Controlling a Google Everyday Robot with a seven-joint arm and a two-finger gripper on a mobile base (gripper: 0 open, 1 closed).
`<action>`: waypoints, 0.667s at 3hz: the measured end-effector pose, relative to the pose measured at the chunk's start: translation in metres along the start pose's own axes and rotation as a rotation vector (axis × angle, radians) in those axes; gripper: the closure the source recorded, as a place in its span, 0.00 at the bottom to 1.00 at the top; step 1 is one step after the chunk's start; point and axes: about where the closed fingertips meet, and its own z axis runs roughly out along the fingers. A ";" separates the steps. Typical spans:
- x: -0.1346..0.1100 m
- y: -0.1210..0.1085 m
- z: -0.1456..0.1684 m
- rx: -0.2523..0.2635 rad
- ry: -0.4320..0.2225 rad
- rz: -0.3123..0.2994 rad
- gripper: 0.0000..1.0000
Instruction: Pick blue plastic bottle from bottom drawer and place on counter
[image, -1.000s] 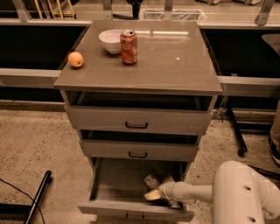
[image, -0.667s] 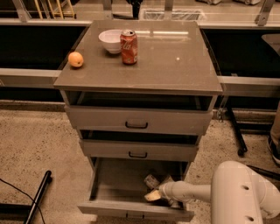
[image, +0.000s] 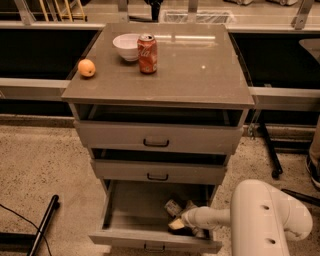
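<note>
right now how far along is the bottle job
Done: the bottom drawer stands pulled open. In hand: the gripper is down inside it at the right, beside the blue plastic bottle, which lies in the drawer; whether it is gripped cannot be told. Left: lift it out and set it on the counter, which holds a bowl, red can and orange.

One top drawer (image: 156, 137), one middle drawer (image: 157, 172) and one bottom drawer (image: 132, 216) make three. The bench (image: 200, 75) carries one bowl (image: 126, 46), one red soda can (image: 147, 53) and one orange (image: 86, 68), all left of centre. The bottom drawer's near right holds one blue plastic bottle (image: 174, 206) and one gripper (image: 179, 224).
</note>
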 end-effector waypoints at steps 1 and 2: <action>0.004 -0.002 0.004 -0.008 0.003 -0.018 0.24; 0.007 -0.002 0.006 -0.014 0.004 -0.027 0.30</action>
